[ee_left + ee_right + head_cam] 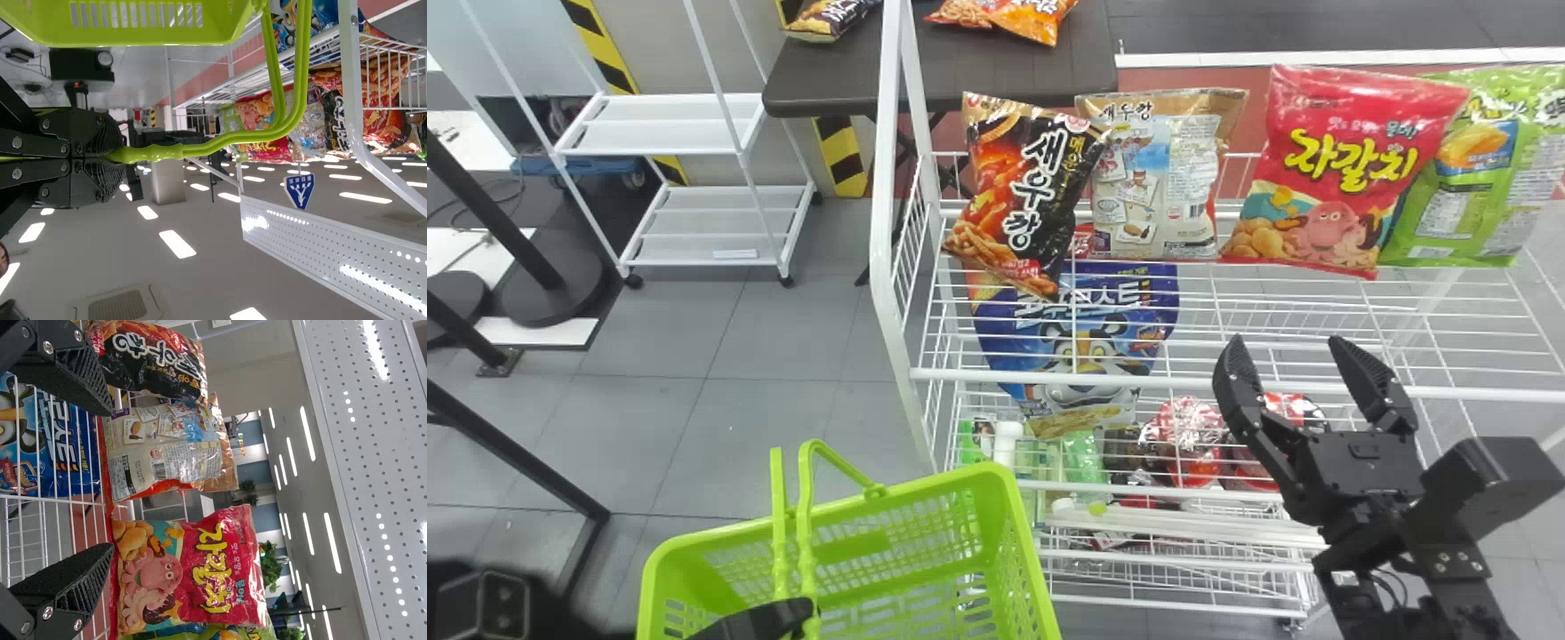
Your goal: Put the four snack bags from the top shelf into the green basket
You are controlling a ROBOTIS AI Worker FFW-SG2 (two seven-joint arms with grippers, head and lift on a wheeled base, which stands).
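On the top wire shelf stand a black-orange bag point(1024, 191), a beige bag point(1158, 173), a red bag point(1343, 169) and a green bag point(1476, 169). My right gripper point(1285, 373) is open before the shelf's front edge, below the red bag. In the right wrist view my right gripper point(110, 483) has its fingers apart, with the beige bag point(163, 453) and red bag point(193, 573) beyond. The green basket point(907, 493) stands at lower left; my left gripper point(805, 613) holds its handles. In the left wrist view my left gripper point(110, 157) is closed on the handles point(220, 141).
A blue bag point(1085, 338) and red packages point(1192, 436) are on lower levels of the white wire rack point(1049, 378). Behind stands a dark table point(996, 67) with more snacks. A white shelf cart point(703, 240) is at the back left.
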